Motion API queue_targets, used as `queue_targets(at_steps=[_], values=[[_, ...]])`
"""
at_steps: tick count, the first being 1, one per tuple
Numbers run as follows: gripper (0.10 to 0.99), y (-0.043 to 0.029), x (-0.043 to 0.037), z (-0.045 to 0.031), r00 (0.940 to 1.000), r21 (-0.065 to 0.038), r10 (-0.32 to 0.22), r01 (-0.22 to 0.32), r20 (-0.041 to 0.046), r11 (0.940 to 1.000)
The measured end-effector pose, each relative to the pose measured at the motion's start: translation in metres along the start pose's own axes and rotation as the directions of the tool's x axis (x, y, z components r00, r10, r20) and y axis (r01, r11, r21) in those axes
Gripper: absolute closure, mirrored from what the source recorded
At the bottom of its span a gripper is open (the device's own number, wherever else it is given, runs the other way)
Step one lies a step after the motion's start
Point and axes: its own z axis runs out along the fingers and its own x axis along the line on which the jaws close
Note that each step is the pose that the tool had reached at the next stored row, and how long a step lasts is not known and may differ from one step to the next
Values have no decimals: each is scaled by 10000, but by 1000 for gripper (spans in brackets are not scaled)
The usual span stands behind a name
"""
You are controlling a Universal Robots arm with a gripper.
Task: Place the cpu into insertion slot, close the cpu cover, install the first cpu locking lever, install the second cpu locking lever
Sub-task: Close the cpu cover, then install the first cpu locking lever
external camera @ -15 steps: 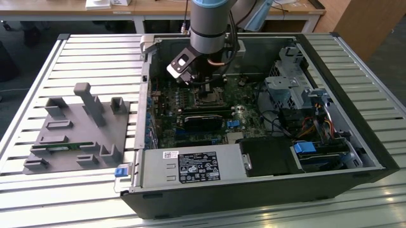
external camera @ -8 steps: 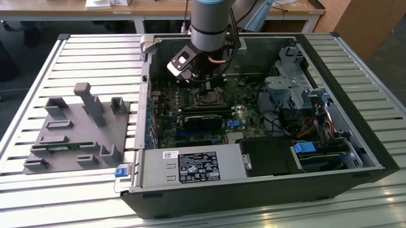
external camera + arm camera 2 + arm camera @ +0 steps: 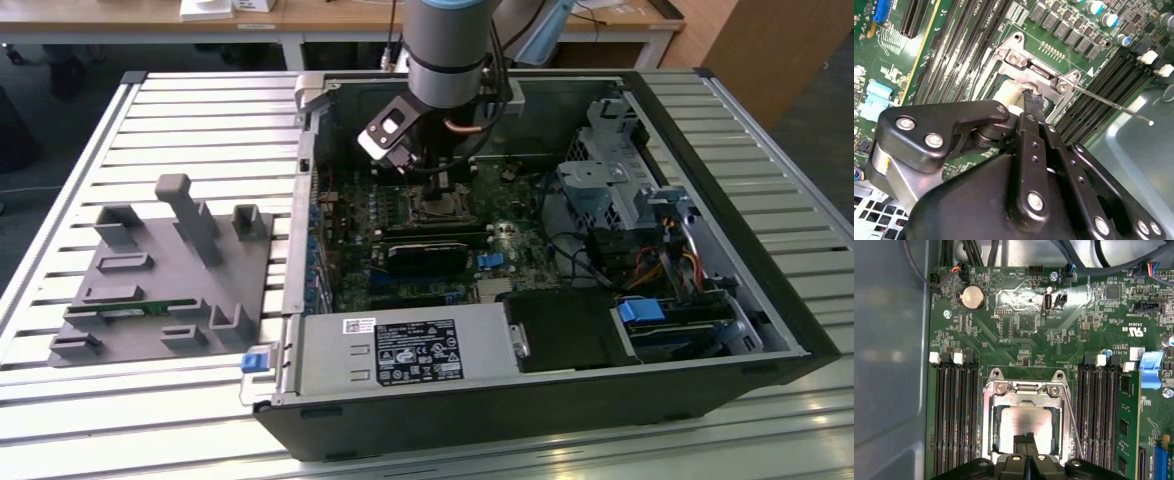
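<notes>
nearest in the exterior view is the labelled power supply [image 3: 400,350], set against the near wall of the open computer case [image 3: 747,330]. from the exterior view's left: a grey fixture tray [image 3: 160,270] lies on the slatted bench [image 3: 200,110], apart from the case, with bare slats around it. next comes the green motherboard [image 3: 354,250], where the arm [image 3: 454,50] reaches down over the socket. further right, the metal drive cage [image 3: 607,185] stands close beside the arm.

in the first wrist view the tool [image 3: 1026,440] has its fingertips pressed together over the cpu [image 3: 1024,417], which lies in its slot; contact cannot be told. the cpu cover [image 3: 990,420] lies flat around it. a locking lever [image 3: 1072,422] runs between the cover and a bank of memory slots [image 3: 1096,410]. in the second wrist view this lever [image 3: 1114,106] reaches out beyond the slots.
</notes>
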Motion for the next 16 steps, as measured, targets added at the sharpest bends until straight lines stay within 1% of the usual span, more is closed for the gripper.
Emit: queue_targets(at_steps=[8,16], values=[[980,54,0,1,10000,3,1,-1,-14,10000],[980,72,0,0,10000,4,2,-2,-13,10000]])
